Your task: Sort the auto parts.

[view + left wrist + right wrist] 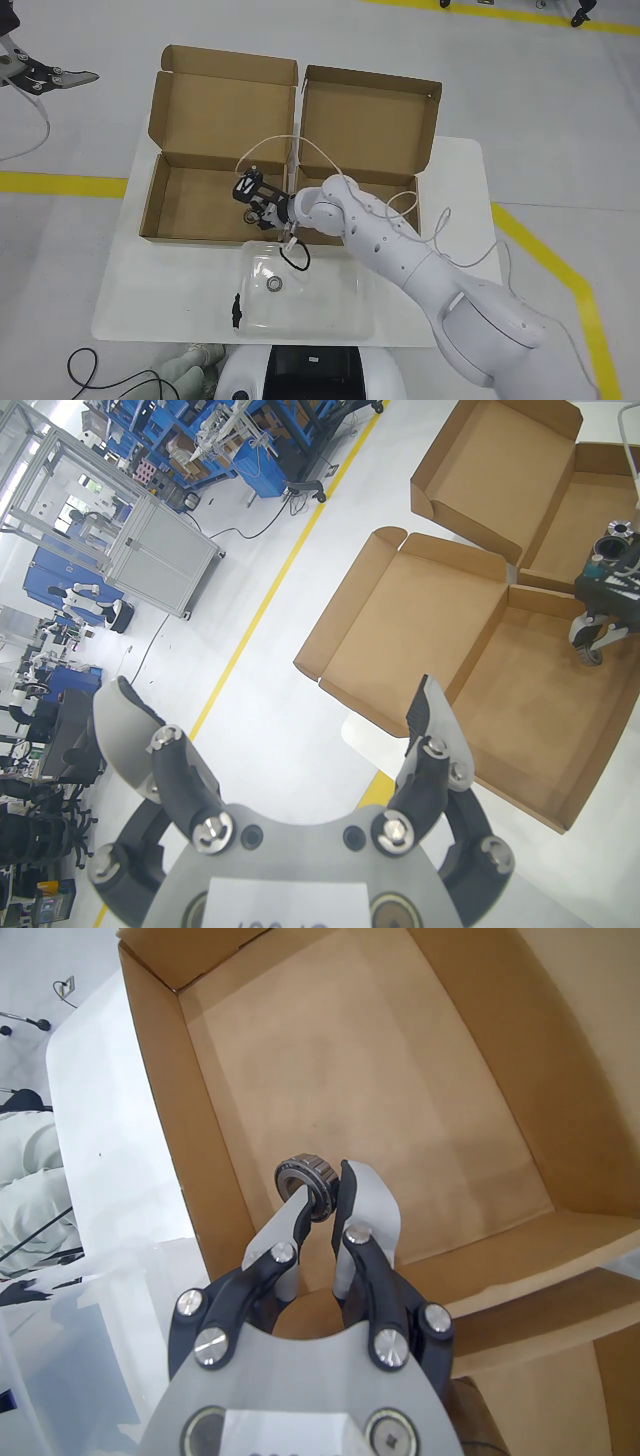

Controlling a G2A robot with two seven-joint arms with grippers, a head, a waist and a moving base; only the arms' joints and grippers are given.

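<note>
Gripping a grey metal roller bearing [305, 1183] between its two fingers, the right gripper [322, 1188] is closed on the part, one fingertip inside the bore and the other against the outer cage. Gripper and bearing hang over the floor of the left brown cardboard box [185, 200], near its front wall; contact with the box floor cannot be determined. This box lies with its lid folded back, just beside a second open brown cardboard box [370, 120] on the white desk [455, 200].

The left gripper [272, 685] is beyond the desk's far left corner, over the grey floor, well apart from both boxes. Its fingers are spread wide with nothing between them.

A clear plastic bin [355, 300] stands at the desk's front edge, near the boxes. A small metal ring [277, 286] lies inside it. A small black part [236, 308] sits at the bin's left wall; which side of the wall cannot be told.
</note>
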